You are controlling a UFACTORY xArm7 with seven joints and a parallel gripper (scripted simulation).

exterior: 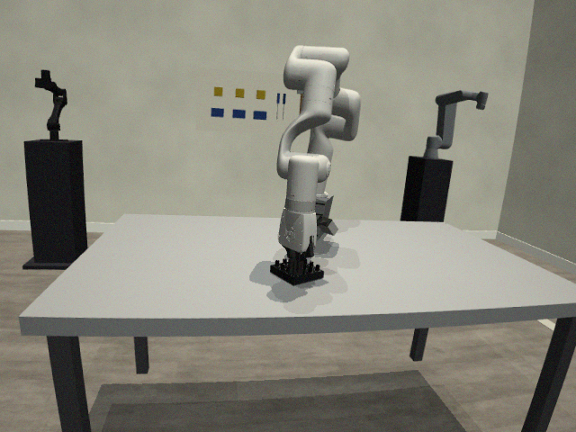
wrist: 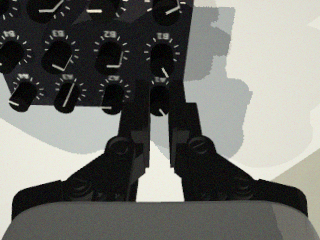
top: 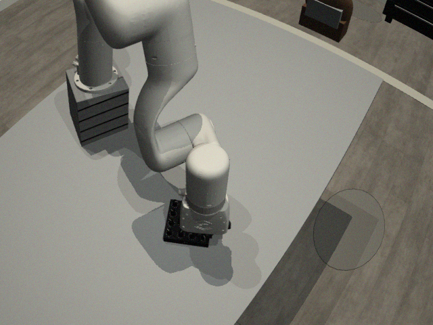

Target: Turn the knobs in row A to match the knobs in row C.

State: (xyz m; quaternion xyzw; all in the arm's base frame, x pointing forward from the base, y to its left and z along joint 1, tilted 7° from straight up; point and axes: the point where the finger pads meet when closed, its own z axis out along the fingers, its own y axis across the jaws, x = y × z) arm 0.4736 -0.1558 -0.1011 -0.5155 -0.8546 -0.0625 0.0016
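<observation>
Over the knob box (wrist: 100, 34), the gripper (wrist: 159, 103) clamps a near-row corner knob (wrist: 159, 94); next comes a careful twist.

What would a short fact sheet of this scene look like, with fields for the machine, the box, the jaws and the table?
machine: white jointed robot arm, bent down over the box
box: small black square knob box with white-lined round knobs, standing flat
jaws: black gripper closed around the corner knob in the nearest row
table: large grey table top, box near its middle
</observation>
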